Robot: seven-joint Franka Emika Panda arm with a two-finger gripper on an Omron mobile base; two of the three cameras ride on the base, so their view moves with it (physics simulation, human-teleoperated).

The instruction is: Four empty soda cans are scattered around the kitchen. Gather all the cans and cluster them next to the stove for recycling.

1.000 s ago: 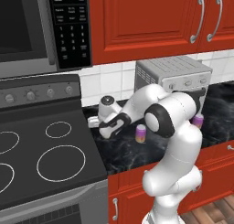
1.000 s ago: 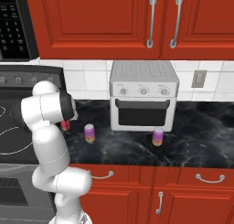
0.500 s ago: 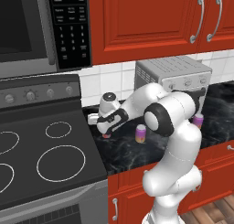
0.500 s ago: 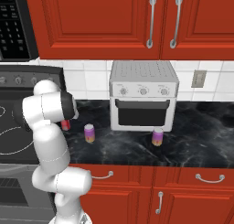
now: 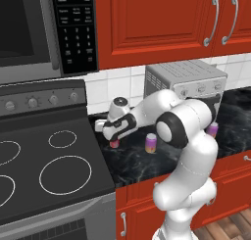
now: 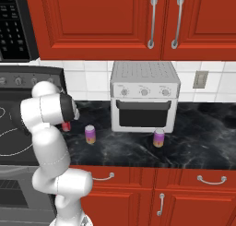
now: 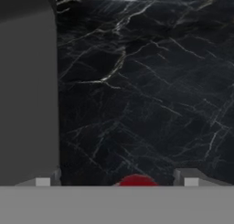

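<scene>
**Red can sitting under the spread pincer beside the stove**

Red can (image 5: 114,143) is standing upright on the black marbled desk (image 5: 196,151), just beside the right edge of the stove (image 5: 59,170). In the left base view the pincer (image 5: 113,136) is hanging directly over it, pointing down, with the can's lower part showing below the dark hand. In the hand view the can's red top (image 7: 135,180) is peeking up at the bottom, lying between the two finger tips (image 7: 43,181), which are standing wide apart with bare desk showing on both sides of the can; the pincer is released and is gripping nothing. The grey side of the stove (image 7: 27,90) is running along the left of that view, close to the can.

From the right base view the same red can (image 6: 67,126) is showing partly behind the arm's elbow, at the stove end of the desk (image 6: 193,151).

A little farther along the desk, a purple-pink can (image 5: 151,143) with an orange base band is standing upright, near the red one but apart from it; in the right base view it (image 6: 90,134) is sitting between the arm and the toaster oven (image 6: 144,101). Another purple-pink can (image 6: 159,138) is standing in front of the toaster oven's right lower corner, well apart from the stove.

Behind them the toaster oven (image 5: 186,82) is sitting against the white tile backsplash (image 5: 115,87).
</scene>
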